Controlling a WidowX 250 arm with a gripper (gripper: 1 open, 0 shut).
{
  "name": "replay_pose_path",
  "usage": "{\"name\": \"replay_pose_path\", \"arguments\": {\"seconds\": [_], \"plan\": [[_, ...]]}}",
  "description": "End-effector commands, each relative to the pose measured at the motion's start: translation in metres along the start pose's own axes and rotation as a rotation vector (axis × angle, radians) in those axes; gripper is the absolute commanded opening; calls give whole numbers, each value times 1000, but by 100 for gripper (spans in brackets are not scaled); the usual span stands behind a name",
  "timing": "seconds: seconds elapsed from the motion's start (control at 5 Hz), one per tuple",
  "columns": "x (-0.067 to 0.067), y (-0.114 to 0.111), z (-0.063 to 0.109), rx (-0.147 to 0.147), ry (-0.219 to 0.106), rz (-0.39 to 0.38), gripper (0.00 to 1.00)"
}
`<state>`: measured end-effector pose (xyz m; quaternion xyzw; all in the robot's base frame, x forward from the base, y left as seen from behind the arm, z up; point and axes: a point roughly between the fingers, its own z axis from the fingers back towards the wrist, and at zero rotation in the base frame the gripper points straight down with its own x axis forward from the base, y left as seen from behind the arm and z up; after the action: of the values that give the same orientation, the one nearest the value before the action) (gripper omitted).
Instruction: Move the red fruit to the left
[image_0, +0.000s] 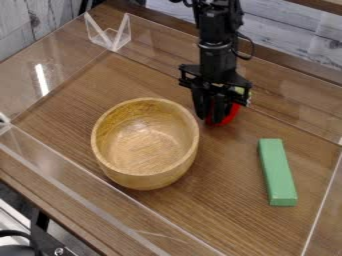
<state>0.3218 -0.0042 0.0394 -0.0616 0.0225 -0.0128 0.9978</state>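
End effector (215, 108) — jaws narrowed — straddles the red fruit (227, 114).

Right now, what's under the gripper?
The red fruit sits on the wooden table beneath the gripper. Only its right side shows; the fingers cover the rest, so contact can't be judged.

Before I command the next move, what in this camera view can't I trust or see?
- Red fruit: mostly hidden behind the gripper; its leafy top is partly visible.
- Grip: the black fingers blur together, so whether they clamp the fruit, or are open or shut, cannot be told.
- Arm: cut off by the top edge.
- Green block and bowl: fully visible.
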Motion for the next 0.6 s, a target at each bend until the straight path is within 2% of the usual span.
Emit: {"name": "replay_pose_path", "arguments": {"seconds": [0.0,0.2,0.4], "plan": [[7,3,10,-1,-52,-69,100],[10,8,-4,4,-34,-110,100],[21,-1,-8,10,-33,-63,0]]}}
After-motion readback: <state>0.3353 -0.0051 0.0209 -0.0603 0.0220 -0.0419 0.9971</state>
